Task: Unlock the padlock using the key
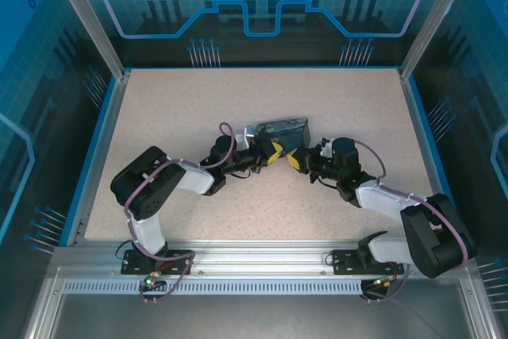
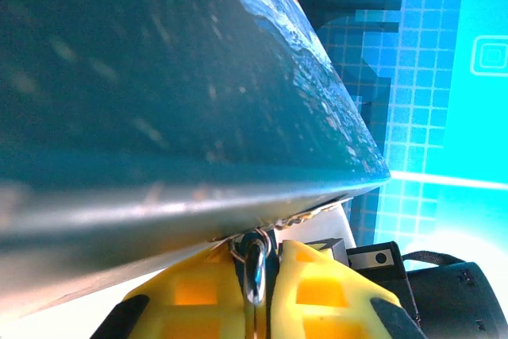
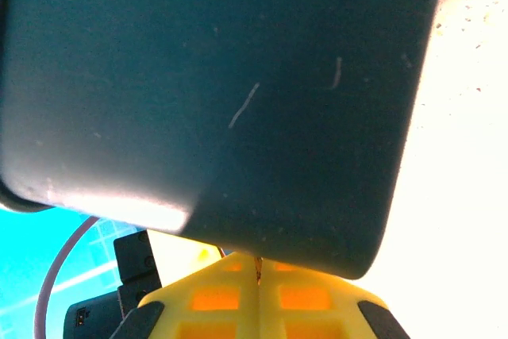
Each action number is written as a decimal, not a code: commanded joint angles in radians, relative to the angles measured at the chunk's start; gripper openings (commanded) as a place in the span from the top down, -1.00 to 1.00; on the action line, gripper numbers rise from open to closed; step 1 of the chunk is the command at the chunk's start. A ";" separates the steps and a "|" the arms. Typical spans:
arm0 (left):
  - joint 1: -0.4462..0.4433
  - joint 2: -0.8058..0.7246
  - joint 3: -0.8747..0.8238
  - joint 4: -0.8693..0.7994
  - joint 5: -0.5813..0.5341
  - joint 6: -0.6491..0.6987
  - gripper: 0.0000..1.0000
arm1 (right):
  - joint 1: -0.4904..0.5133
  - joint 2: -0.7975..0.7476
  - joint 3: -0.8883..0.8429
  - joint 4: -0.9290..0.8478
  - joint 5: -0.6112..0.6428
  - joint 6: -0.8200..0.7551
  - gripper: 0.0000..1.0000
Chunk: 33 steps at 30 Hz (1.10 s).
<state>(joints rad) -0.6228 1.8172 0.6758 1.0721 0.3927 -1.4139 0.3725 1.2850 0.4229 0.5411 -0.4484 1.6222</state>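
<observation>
The box (image 1: 282,129) is dark blue-green with swirly paint. The left claw (image 1: 274,153) and right claw (image 1: 294,161) are bright yellow. The tabletop (image 1: 238,101) is sandy with tiny speckles. The back wall (image 1: 254,5) has blue squares

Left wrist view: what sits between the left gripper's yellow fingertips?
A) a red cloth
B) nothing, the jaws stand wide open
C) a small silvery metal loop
C: the left gripper is shut on the small silvery metal loop, just under the edge of the dark teal rectangular box.
</observation>
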 commanded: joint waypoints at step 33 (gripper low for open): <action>-0.066 0.032 -0.011 0.076 0.020 -0.012 1.00 | 0.071 0.363 0.169 0.249 -0.050 -0.085 1.00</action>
<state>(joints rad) -0.6159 1.8454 0.6514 1.0443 0.2577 -1.4158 0.3931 1.6032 0.5457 0.6956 -0.4831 1.5085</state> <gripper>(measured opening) 0.087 0.062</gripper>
